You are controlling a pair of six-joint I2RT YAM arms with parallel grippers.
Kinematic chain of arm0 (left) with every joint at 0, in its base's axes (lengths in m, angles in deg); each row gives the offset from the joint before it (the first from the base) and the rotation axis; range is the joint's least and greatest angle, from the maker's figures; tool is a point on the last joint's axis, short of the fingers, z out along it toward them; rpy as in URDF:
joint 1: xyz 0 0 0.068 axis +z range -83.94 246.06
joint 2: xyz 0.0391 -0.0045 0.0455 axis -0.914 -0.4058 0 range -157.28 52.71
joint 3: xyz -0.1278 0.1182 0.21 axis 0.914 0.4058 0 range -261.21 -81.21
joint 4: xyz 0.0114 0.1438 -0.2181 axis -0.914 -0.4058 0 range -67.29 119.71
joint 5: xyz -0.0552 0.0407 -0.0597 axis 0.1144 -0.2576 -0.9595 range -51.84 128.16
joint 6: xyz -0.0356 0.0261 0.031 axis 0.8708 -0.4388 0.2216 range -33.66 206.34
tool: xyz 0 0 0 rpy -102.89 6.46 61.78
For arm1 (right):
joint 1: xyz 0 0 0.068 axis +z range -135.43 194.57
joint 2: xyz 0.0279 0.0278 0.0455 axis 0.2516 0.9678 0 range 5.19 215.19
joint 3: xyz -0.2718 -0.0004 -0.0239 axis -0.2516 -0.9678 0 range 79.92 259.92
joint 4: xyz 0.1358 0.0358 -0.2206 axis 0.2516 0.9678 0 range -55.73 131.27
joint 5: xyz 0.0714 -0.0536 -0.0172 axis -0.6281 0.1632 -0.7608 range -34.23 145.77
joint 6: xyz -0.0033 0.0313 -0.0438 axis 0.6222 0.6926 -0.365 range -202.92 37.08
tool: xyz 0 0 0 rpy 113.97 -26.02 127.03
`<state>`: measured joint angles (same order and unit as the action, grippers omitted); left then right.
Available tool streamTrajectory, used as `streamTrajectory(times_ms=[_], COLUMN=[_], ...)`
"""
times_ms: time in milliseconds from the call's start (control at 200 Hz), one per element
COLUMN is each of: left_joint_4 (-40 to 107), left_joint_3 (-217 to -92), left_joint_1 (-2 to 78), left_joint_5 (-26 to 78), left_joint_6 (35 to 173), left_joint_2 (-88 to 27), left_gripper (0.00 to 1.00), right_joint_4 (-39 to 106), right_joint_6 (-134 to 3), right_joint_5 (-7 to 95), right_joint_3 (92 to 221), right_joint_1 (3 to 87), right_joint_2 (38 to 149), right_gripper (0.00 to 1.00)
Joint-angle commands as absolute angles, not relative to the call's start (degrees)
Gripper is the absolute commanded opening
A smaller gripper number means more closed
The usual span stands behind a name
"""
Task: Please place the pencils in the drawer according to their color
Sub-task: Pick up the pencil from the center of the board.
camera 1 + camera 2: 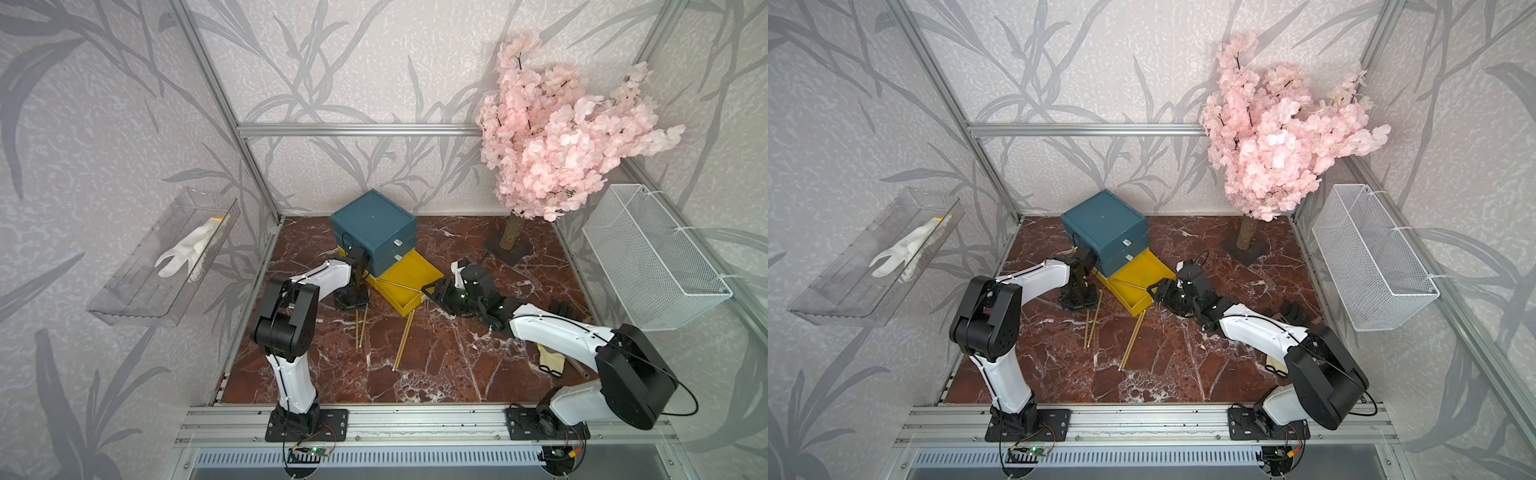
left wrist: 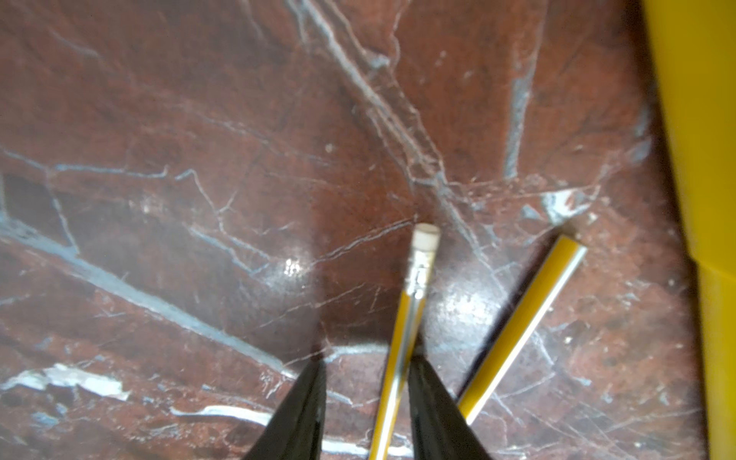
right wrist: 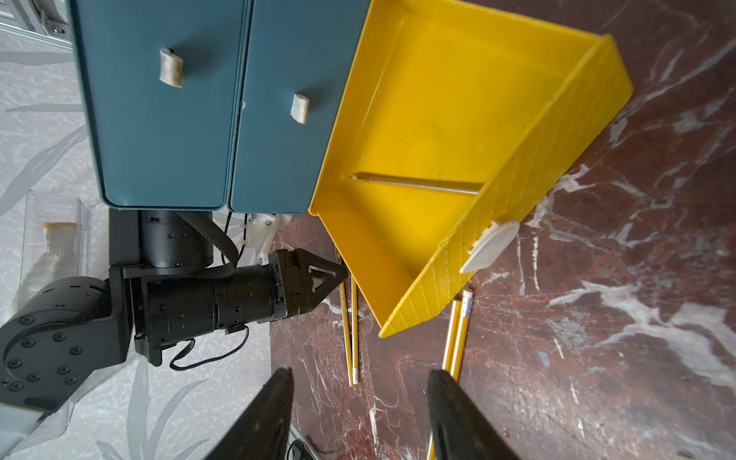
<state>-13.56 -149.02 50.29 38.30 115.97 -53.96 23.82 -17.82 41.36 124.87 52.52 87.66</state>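
The drawer stands at the back of the table, its two teal tiers pushed in. The yellow bottom tier is pulled out, and one yellow pencil lies in it. Two pairs of yellow pencils lie on the table, one left of that tier and one at its front corner. My left gripper points down and is open around a pencil that touches only one finger. My right gripper is open and empty by the tier's front.
A pink blossom tree stands at the back right. A white wire basket hangs on the right wall. A clear tray with a white glove hangs on the left wall. A pale cloth lies under the right arm.
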Motion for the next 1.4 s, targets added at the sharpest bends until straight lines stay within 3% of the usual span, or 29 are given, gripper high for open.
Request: streamTrajectory(times_ms=[0,175,285,1075,1395], left_joint_4=[-15.0,-13.7,-12.8,-10.0,-13.2], left_joint_3=[-147.2,-144.5,-143.0,-137.7,-139.5], left_joint_1=[50.2,50.2,50.2,51.5,47.5], left_joint_5=[40.5,39.3,38.5,31.8,31.3], left_joint_6=[117.0,118.0,118.6,120.5,116.6], left_joint_2=[-57.2,-57.1,-57.0,-39.1,-27.4], left_gripper=[0.29,0.16,0.00,0.00,0.00], right_joint_4=[24.1,24.3,24.5,23.2,22.4], right_joint_6=[-18.1,-18.1,-18.1,-17.7,-17.6], right_joint_5=[42.1,42.2,42.3,41.9,41.6], right_joint_3=[126.7,126.5,126.4,124.9,125.3], right_joint_1=[52.8,52.8,52.8,52.8,52.4], right_joint_2=[87.1,86.4,86.1,87.1,88.5], right_gripper=[0.58,0.58,0.58,0.58,0.58])
